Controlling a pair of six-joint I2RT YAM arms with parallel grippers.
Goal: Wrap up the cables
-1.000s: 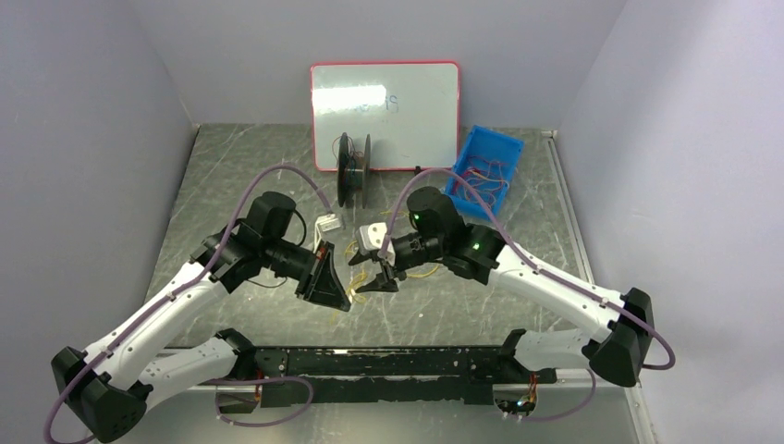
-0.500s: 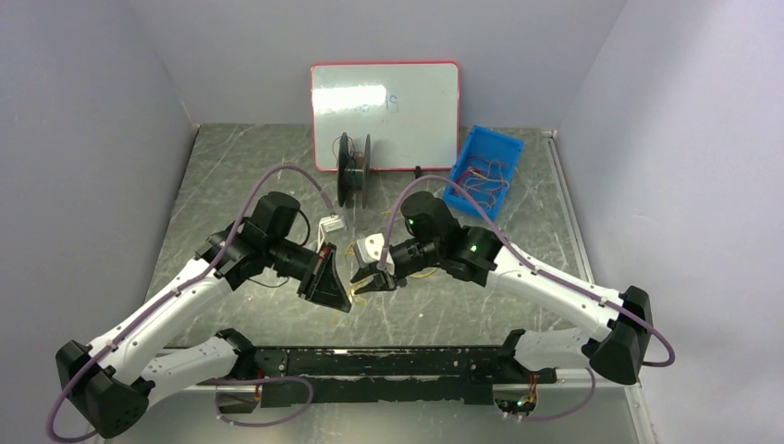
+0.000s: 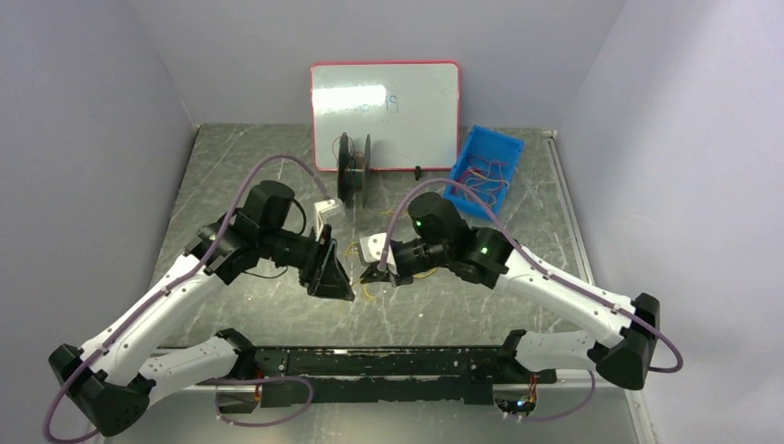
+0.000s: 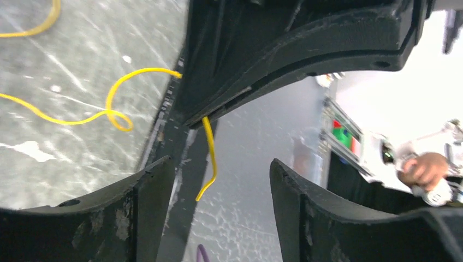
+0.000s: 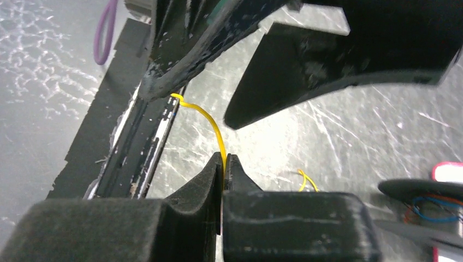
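A thin yellow cable [image 5: 212, 124] rises out of my right gripper [image 5: 225, 164], whose jaws are shut on it. In the left wrist view the free end of the cable [image 4: 209, 158] hangs from the right gripper's dark fingers [image 4: 306, 49] into the gap of my left gripper [image 4: 218, 188], which is open and touches nothing. More of the yellow cable lies in a loop [image 4: 116, 106] on the table. From above, the left gripper [image 3: 340, 277] and right gripper [image 3: 377, 274] face each other tip to tip over the table's middle, with yellow cable [image 3: 368, 291] just below them.
A black spool [image 3: 353, 169] stands upright in front of a whiteboard [image 3: 385, 113] at the back. A blue bin [image 3: 504, 143] at the back right holds more thin cables. A small white mount sits on the left wrist.
The left gripper has opened and let go of the yellow cable. The right gripper has shut on it. Both grippers moved slightly.
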